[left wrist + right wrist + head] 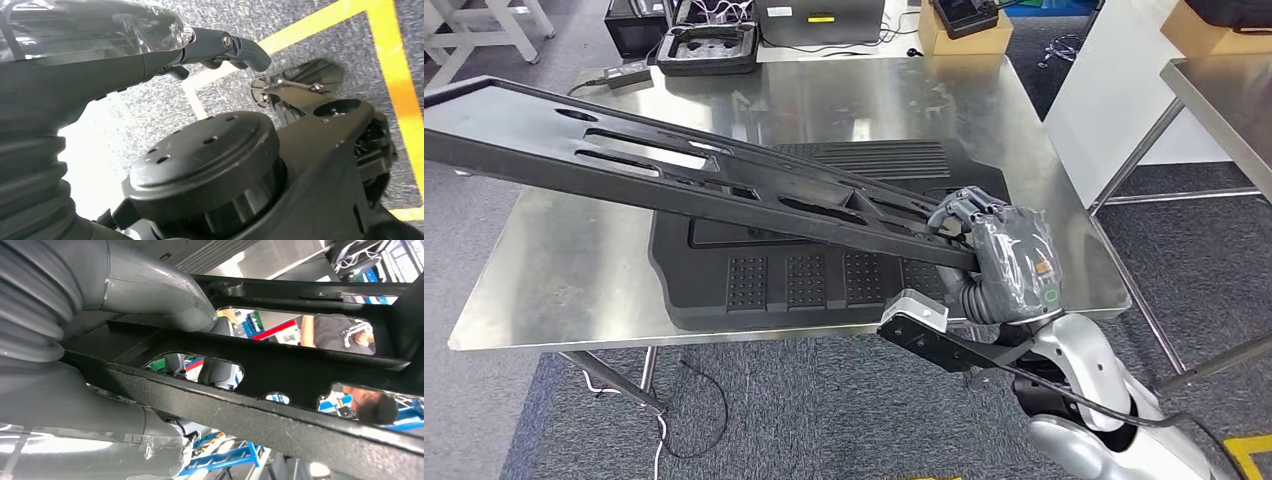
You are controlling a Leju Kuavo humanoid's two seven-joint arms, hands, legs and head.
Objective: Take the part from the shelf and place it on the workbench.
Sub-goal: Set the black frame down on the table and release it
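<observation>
The right hand (pixel 1009 255), grey and wrapped in clear film, grips one end of the long black plastic panel with slotted cut-outs (pixel 654 165). The panel runs away from that hand up and to the robot's left, tilted, its far end raised above the stainless-steel counter (pixel 554 290) and reaching past the counter's left edge. In the right wrist view the hand's grey thumb (pixel 160 292) lies over one face of the panel (pixel 280 370) while darker fingers (pixel 217 372) show through a cut-out on the other side, so the part is clamped between them.

Directly below the held end, and extending leftward from the hand, a black ribbed and studded moulded mat (pixel 794 280) lies flat on the counter. The panel crosses over it; whether the two touch cannot be told.

Beyond the hand, at the counter's far edge, sit a black open case (pixel 707 45) and a brown cardboard box (pixel 964 35).

The left hand (pixel 150 47) hangs over grey carpet floor marked with yellow tape lines (pixel 395 65); its dark fingers (pixel 235 47) stretch out open with nothing between them.
</observation>
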